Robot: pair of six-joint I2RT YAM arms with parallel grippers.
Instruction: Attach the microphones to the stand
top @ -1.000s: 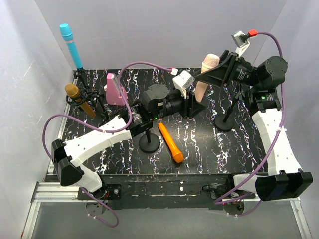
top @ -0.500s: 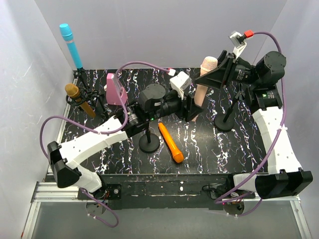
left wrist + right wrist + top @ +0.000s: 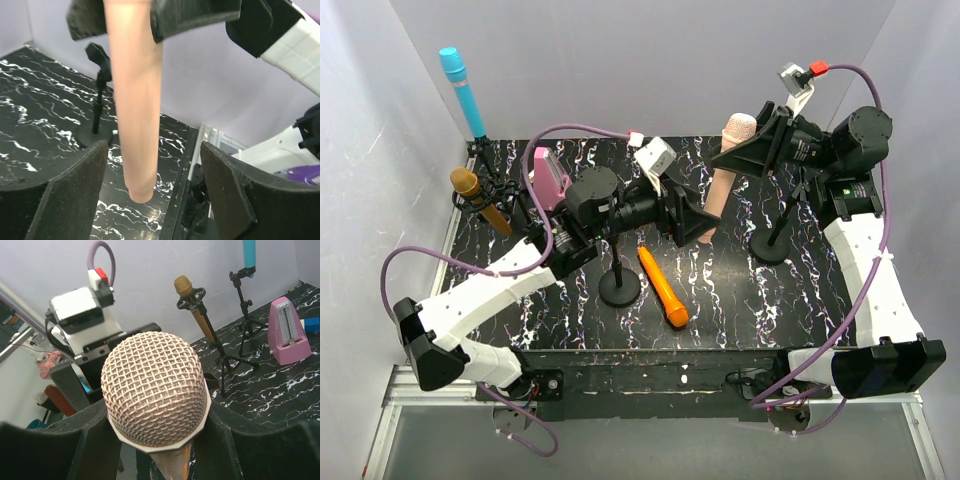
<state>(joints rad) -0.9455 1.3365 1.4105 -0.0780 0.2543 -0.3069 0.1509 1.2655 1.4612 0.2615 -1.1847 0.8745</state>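
The peach-pink microphone (image 3: 728, 165) hangs upright above the table with my right gripper (image 3: 744, 150) shut on it just below its mesh head (image 3: 155, 390). My left gripper (image 3: 698, 222) is open at the microphone's lower end (image 3: 137, 115), its fingers (image 3: 75, 190) clear on both sides. The orange microphone (image 3: 663, 288) lies flat on the table beside a round-based stand (image 3: 620, 288). A second stand (image 3: 775, 240) rises under the right arm. The cyan microphone (image 3: 460, 90) and gold microphone (image 3: 475, 195) sit in stands at the back left.
A squat pink wedge-shaped block (image 3: 550, 178) stands at the back left of the black marbled table (image 3: 740, 300). Grey walls close in the back and both sides. Purple cables loop from both arms.
My left gripper has opened, let go of the peach-pink microphone's lower end and drawn back to the left. The right gripper keeps the microphone in nearly the same place.
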